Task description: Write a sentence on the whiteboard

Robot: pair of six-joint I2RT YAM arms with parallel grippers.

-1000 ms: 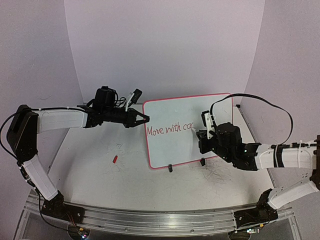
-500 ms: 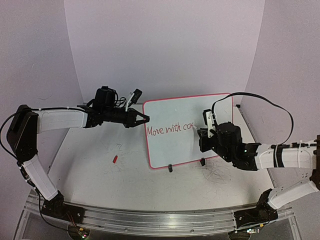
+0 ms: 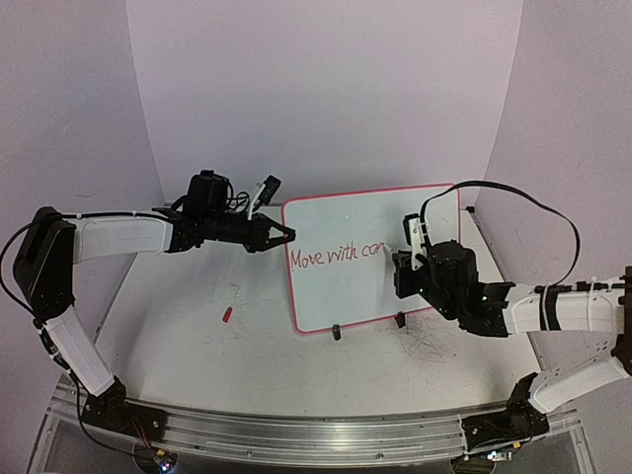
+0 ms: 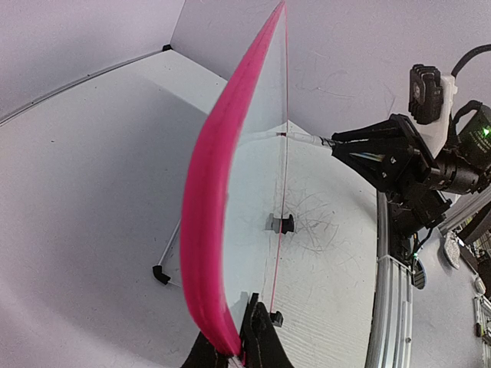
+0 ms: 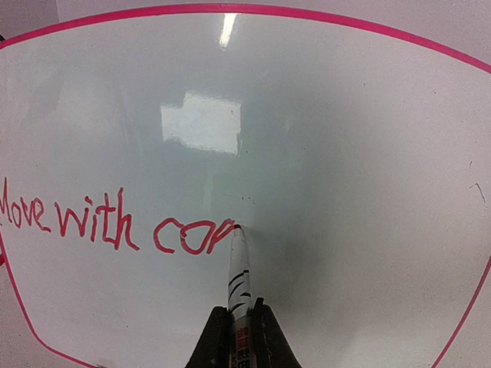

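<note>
My left jaws are pinched shut on the left rim of the whiteboard [image 3: 346, 296], which stands on its two black clip feet [image 3: 336, 332] toward the back of the worktop [image 3: 197, 355]. My right jaws are clamped on a marker [image 5: 238, 276], whose tip touches the board face right at the end of the sentence [image 5: 115, 222]. The red line reads "Move with", then a begun word: "co" and a third letter I cannot read for sure. A small red piece [image 3: 226, 315] lies on the worktop left of the board, well apart from it.
</note>
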